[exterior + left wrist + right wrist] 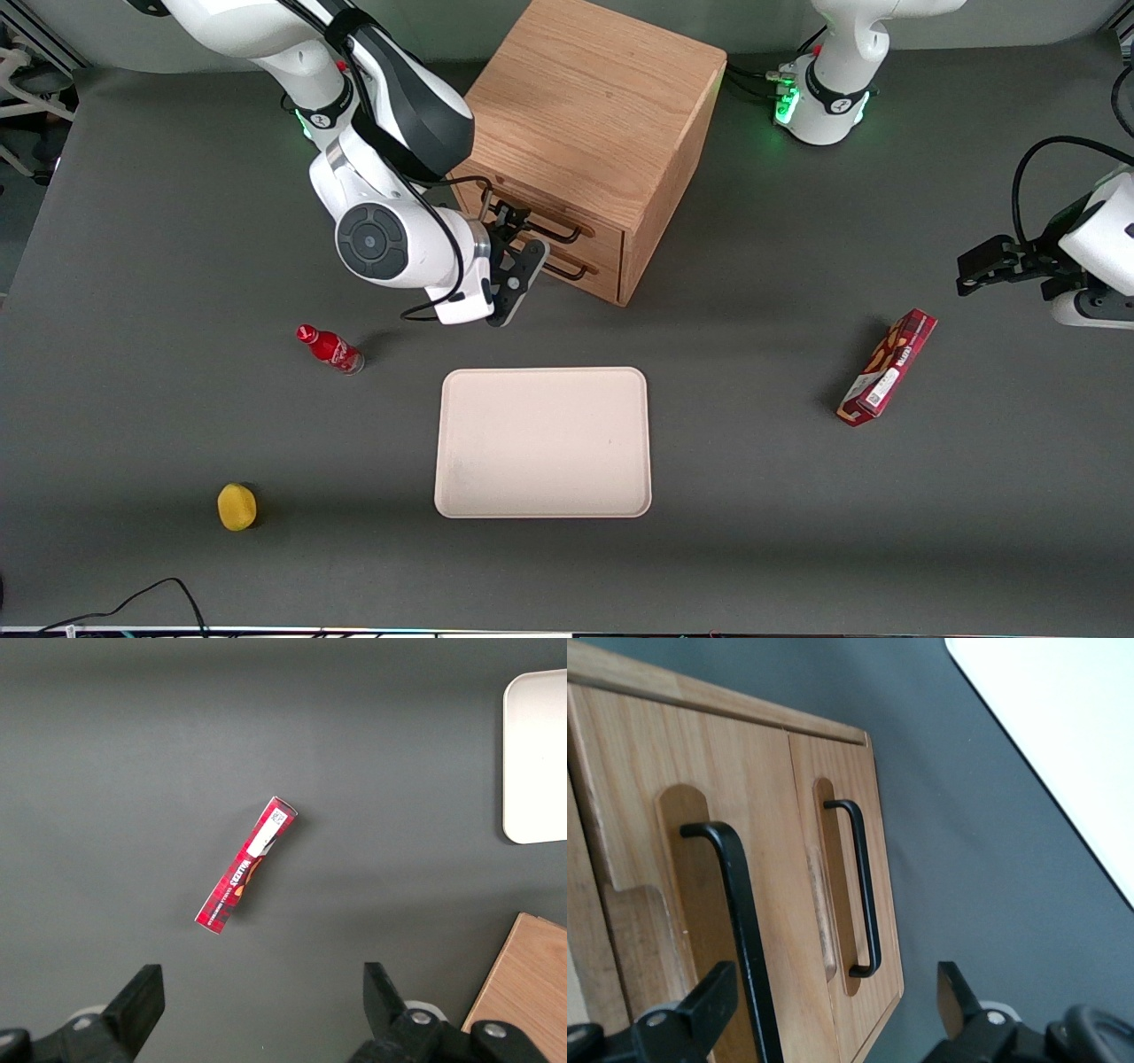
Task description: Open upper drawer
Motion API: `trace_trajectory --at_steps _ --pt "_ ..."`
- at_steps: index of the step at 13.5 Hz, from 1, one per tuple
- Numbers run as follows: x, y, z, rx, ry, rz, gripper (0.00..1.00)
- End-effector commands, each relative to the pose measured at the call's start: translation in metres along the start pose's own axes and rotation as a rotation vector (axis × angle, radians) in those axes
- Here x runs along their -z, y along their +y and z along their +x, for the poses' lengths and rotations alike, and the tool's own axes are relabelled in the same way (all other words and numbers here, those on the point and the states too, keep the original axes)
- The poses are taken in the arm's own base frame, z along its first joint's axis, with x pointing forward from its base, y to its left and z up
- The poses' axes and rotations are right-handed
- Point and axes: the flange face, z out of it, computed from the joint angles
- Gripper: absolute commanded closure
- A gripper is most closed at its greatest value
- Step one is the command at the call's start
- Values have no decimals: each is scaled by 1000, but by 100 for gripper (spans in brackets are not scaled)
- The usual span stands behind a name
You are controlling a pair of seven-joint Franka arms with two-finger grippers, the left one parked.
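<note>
The wooden cabinet [585, 115] stands at the back of the table with its two drawer fronts facing the working arm's end. The upper drawer [567, 221] [766, 859] has a long black bar handle [540, 226] [740, 930]. Below it is the bottom drawer [877, 842] with the same kind of handle [864, 895]. My gripper [512, 221] [828, 1010] is open right in front of the upper drawer. Its fingers [700, 1010] straddle the upper handle, which runs between them close to one finger, without clear contact.
A beige tray [542, 441] [1063, 735] lies nearer the front camera than the cabinet. A small red bottle [330, 349] and a yellow round object [236, 507] lie toward the working arm's end. A red snack box [889, 368] [246, 865] lies toward the parked arm's end.
</note>
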Motion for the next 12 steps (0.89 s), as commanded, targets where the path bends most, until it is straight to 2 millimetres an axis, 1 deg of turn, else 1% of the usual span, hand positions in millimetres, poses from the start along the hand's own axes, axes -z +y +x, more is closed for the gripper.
trace_trajectory --at_steps 1,4,6,8,12 --pt "-5 -10 -13 24 -6 -30 0" --pt "-11 -11 -16 10 -14 -25 0" --pt "-11 -11 -17 7 -15 -23 0" --pt "-12 -15 -20 6 -13 -28 0" --pt "-20 -25 -18 5 -22 -22 0"
